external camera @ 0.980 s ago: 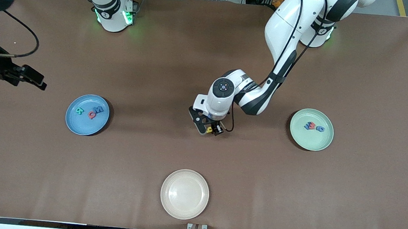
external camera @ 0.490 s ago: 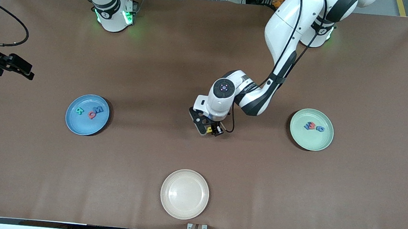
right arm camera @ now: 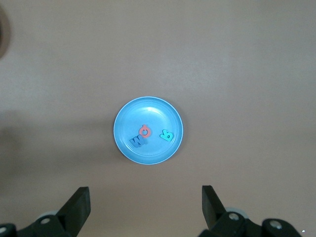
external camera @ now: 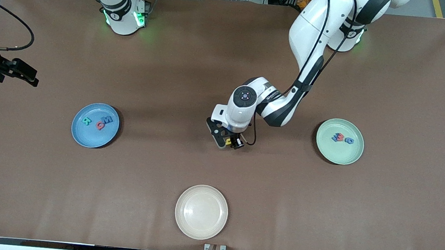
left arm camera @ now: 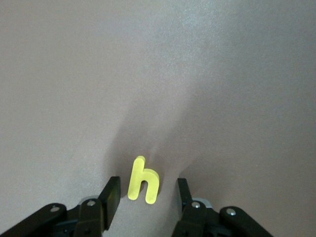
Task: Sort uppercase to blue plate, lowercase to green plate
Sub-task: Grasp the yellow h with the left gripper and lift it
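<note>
A yellow lowercase h (left arm camera: 143, 181) lies flat on the table's middle, between the fingers of my left gripper (left arm camera: 145, 191) (external camera: 229, 140). The gripper is open, with a small gap on each side of the letter. The blue plate (external camera: 84, 135) (right arm camera: 148, 111) holds uppercase teal R (external camera: 86, 120), red Q (external camera: 100, 125) and blue W (external camera: 108, 120). The green plate (external camera: 338, 154) holds a lowercase red m (external camera: 340, 137) between two blue letters. My right gripper (right arm camera: 145, 202) (external camera: 27, 75) hangs open and empty, high up by the right arm's end of the table.
An empty cream plate (external camera: 201, 214) sits near the table's front edge, nearer to the camera than the left gripper. The left arm reaches over the table's middle. Bare brown tabletop lies between the plates.
The left gripper's fingers have drawn closer together around the yellow h. The right gripper has pulled back from the blue plate toward the table's end.
</note>
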